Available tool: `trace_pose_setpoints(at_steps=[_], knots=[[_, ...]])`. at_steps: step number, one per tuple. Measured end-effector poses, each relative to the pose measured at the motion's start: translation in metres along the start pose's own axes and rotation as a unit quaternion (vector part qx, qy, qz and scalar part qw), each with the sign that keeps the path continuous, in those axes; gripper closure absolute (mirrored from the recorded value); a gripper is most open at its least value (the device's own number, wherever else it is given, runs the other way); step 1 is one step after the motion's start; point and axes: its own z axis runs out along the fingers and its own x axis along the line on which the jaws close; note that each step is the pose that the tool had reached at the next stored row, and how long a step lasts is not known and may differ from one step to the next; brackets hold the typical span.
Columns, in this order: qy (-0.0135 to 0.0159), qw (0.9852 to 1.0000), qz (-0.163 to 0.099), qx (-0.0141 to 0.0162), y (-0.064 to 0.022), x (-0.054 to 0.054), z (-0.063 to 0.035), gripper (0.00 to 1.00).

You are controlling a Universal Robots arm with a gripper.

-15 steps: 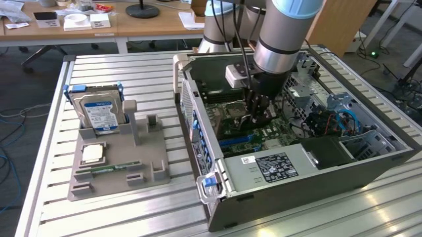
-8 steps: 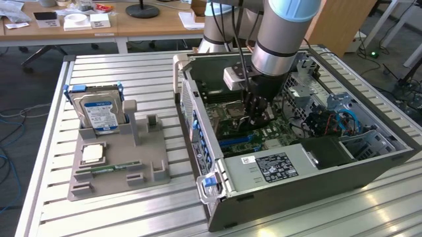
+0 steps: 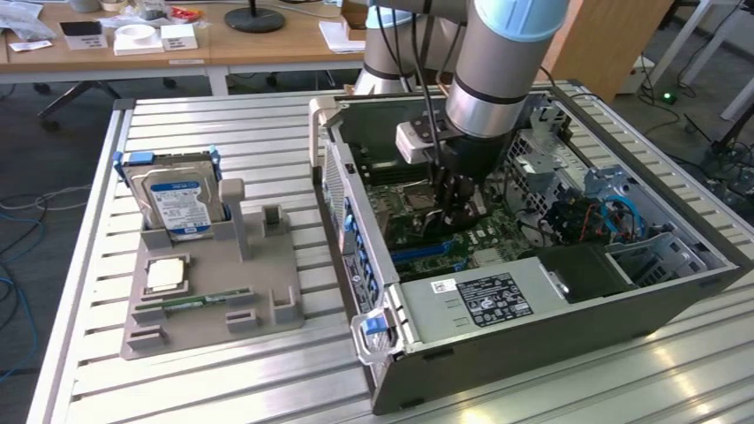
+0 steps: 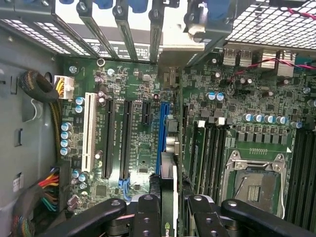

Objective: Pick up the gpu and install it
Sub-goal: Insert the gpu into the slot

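- Inside the open computer case (image 3: 566, 344), over the motherboard (image 4: 143, 79), the gpu (image 4: 168, 190) stands on edge between the fingers of the hand (image 4: 173, 217), which is closed on its two flat faces.
- Held thin side down like this, the card lines up lengthwise with the long blue slot (image 4: 160, 123), which seems to be the reason for the grip. Whether its edge touches the slot I cannot tell.
- Black slots (image 4: 107, 138) lie just beside the blue one, and the processor socket (image 4: 256, 185) sits apart on the other side.
- The case also holds a labelled power supply (image 3: 495, 300).
- Beside the case on the surface (image 3: 236, 132), a grey holder (image 3: 212, 322) carries a hard drive (image 3: 177, 203) upright, with a flat chip (image 3: 165, 276) and a memory stick (image 3: 189, 302) lying in its recesses.
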Motion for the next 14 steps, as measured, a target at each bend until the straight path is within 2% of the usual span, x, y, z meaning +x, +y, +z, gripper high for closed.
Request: trace_pose_setpoints(at_steps=[14], knots=[[0.0030,0.9998,0.020,0.0007,0.0032,0.0000,0.0022,0.74]])
